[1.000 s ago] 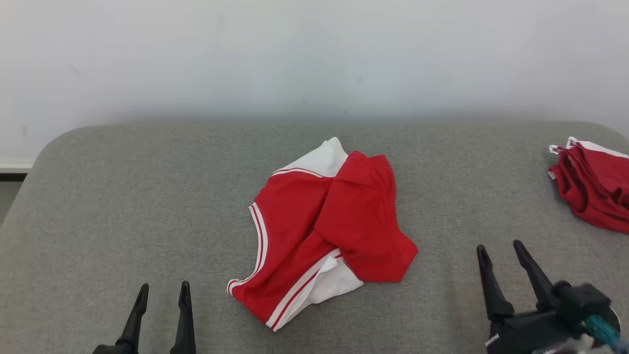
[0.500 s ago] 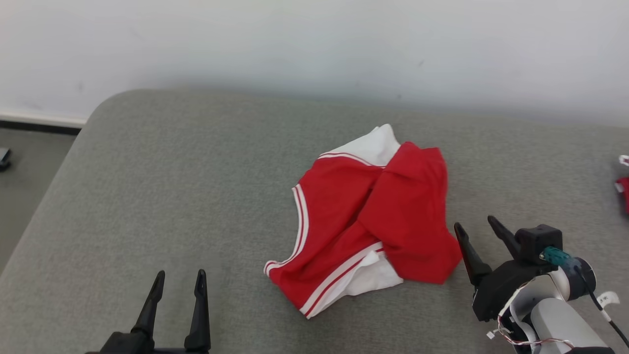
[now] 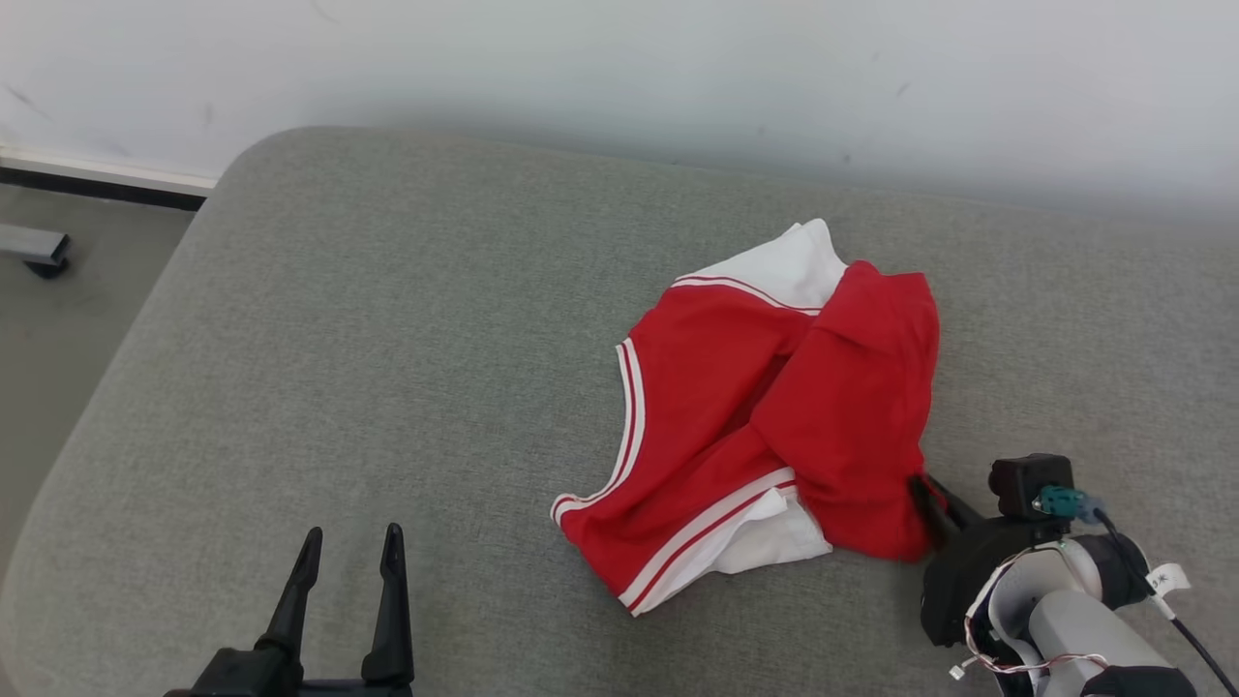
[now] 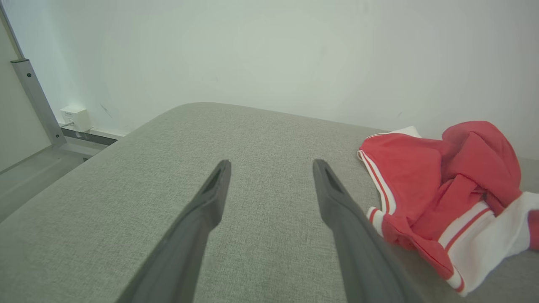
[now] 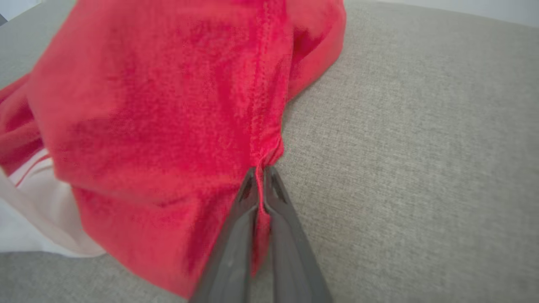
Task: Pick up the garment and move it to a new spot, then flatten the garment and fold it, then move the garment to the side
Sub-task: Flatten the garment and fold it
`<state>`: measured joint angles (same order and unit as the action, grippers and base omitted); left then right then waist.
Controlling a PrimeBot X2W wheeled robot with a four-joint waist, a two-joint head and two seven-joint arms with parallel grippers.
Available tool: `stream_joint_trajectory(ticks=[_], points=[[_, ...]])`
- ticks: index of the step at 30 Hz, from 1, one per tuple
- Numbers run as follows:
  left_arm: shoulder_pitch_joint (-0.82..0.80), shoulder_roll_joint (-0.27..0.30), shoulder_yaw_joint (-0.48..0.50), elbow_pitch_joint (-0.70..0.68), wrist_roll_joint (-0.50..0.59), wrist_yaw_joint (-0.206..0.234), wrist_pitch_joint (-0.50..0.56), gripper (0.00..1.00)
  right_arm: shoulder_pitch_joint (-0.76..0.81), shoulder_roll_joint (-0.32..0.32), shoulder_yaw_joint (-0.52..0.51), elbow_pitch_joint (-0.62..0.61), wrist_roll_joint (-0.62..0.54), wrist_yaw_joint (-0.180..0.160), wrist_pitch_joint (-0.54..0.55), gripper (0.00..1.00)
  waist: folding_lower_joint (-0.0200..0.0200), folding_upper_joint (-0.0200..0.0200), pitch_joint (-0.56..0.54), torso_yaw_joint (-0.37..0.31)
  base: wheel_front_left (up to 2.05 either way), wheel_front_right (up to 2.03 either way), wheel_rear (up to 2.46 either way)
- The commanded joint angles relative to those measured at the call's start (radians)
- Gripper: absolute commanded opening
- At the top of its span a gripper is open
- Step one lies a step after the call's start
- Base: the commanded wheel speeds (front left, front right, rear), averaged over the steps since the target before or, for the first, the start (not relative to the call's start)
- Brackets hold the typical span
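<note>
Red fabric with white panels and striped trim, a crumpled garment (image 3: 774, 407), is lying bunched on the grey fabric-covered desk (image 3: 387, 339), well away from its left edge and its rounded far-left corner. The folds are overlapping so much that its cut and its front are not telling apart, and the desk's right edge is running out of the head view. The right tool (image 3: 934, 494) is reaching in low from the near right, and its dark fingertips are mostly disappearing against the red fold at the garment's near-right corner; the pale forearm behind it is being cut off by the picture's lower right corner. From the right wrist, the right tool (image 5: 261, 174) is pinching a seamed edge of the red cloth between nearly closed fingers, with the cloth beyond it looking blurred. The left tool (image 3: 350, 552) is hovering over the bare desk near its front edge, fingers parted and gripping nothing, its base being cut off below.
</note>
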<state>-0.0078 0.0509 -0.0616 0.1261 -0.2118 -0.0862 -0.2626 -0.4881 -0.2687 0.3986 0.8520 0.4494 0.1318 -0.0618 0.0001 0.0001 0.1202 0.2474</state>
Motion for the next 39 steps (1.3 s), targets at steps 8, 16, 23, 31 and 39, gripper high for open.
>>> stream_joint_trajectory(ticks=[8,16,23,31,39], points=[[0.008,0.000,0.010,-0.003,-0.008,0.012,-0.003,1.00,-0.023,-0.058,-0.026,-0.041,0.059,-0.003,-0.159,0.00,-0.0001,-0.0001,-0.025,-0.068,0.00,0.00,0.00],[0.035,0.000,0.017,-0.007,-0.019,0.020,-0.003,1.00,0.114,-0.134,-0.134,-0.193,0.145,-0.003,-0.170,0.00,-0.0001,-0.0001,-0.047,-0.137,0.00,0.00,0.00],[0.045,0.000,0.009,-0.007,-0.018,0.021,-0.003,1.00,0.324,-0.174,-0.357,-0.427,0.194,-0.003,-0.105,0.00,-0.0001,-0.0001,-0.055,-0.168,0.00,0.00,0.00],[0.045,0.000,0.007,0.000,-0.015,0.018,-0.003,1.00,0.476,-0.081,-0.541,-0.609,0.119,-0.003,0.018,0.00,-0.0001,-0.0001,-0.065,-0.170,0.00,0.00,0.00],[0.054,0.000,0.015,0.002,-0.006,0.014,-0.003,1.00,0.497,-0.009,-0.593,-0.712,-0.043,-0.003,0.003,1.00,-0.0001,-0.0001,-0.085,-0.172,0.00,0.00,0.00]])
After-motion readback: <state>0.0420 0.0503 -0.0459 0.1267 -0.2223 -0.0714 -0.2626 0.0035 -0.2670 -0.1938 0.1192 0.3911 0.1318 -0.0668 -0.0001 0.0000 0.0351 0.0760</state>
